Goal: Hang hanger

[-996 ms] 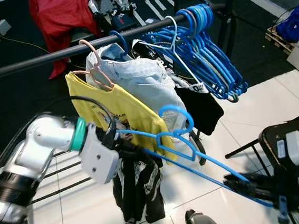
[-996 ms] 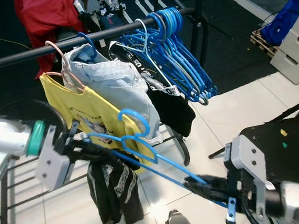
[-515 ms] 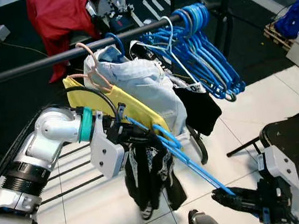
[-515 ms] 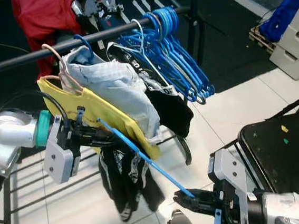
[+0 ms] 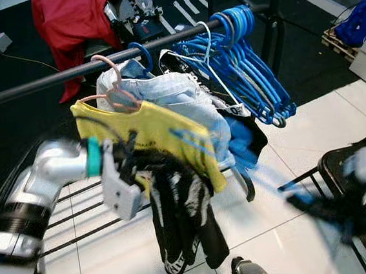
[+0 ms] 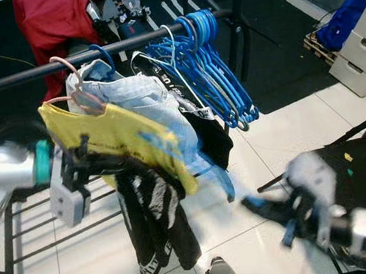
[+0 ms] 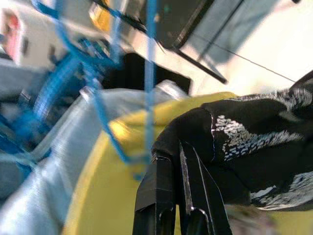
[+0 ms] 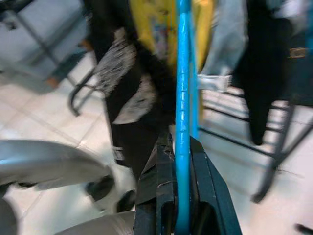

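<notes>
Below the rail [image 5: 47, 77]: black garment [image 5: 181, 221] clenched by the left claw, blue hanger clenched at one end by the right claw [image 8: 176, 161]. Since a second ago it has swung blurred toward the rail; hook not yet on.

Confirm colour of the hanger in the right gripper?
Blue. The hanger runs between the right gripper fingers, clearest in the right wrist view.

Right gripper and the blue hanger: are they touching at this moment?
Touching. The right wrist view shows the blue hanger running straight down between the right gripper fingers, both black fingers pressed against it.
</notes>
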Robot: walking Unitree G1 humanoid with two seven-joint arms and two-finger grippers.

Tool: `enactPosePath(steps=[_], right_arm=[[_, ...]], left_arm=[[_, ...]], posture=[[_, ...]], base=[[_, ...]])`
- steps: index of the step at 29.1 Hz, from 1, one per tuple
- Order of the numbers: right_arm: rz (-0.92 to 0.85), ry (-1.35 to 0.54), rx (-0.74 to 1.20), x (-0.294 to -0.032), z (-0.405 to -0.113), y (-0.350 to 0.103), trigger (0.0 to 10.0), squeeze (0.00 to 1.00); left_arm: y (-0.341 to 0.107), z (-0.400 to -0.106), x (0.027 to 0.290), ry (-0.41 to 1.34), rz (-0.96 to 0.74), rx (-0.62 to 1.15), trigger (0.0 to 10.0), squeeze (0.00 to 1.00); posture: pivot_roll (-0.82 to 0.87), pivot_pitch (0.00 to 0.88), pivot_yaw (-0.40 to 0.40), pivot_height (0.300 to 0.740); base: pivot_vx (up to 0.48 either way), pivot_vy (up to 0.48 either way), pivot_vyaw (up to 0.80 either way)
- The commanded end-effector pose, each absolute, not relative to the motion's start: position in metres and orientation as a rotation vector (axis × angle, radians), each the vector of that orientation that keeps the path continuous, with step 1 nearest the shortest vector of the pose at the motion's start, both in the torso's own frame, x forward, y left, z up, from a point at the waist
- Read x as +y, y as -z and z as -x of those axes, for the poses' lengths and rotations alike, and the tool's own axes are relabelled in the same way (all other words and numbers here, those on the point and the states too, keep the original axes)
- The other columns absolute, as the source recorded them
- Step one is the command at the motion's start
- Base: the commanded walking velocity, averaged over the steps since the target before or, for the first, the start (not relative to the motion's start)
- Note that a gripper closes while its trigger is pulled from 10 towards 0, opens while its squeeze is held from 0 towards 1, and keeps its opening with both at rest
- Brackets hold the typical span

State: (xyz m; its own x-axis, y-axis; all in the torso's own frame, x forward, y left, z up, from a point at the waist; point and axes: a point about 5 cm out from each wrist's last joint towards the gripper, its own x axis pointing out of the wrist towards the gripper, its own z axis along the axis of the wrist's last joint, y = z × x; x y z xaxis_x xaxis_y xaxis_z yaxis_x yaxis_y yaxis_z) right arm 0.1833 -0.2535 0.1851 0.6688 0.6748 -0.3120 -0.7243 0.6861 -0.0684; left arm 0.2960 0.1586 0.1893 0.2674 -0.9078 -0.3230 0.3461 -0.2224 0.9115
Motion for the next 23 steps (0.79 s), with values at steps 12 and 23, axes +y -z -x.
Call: enactPosePath(steps=[12,23], right_arm=[[0.242,-0.827,0.107,-0.218,-0.181,-0.209,10.0,0.00],[0.204,-1.056,0.088,-0.168,-0.160,-0.210,10.0,0.00]], left_arm=[[-0.187,-0.309,0.182,0.974,-1.074,-0.477,10.0,0.00],[-0.190,-0.324,0.193,0.677,-0.955,-0.439,10.0,0.00]], posture=[[-0.16,0.090,0.162,0.740],[-0.16,0.091,0.140,0.740]], base=[[0.000,0.000,0.00],[0.000,0.000,0.00]])
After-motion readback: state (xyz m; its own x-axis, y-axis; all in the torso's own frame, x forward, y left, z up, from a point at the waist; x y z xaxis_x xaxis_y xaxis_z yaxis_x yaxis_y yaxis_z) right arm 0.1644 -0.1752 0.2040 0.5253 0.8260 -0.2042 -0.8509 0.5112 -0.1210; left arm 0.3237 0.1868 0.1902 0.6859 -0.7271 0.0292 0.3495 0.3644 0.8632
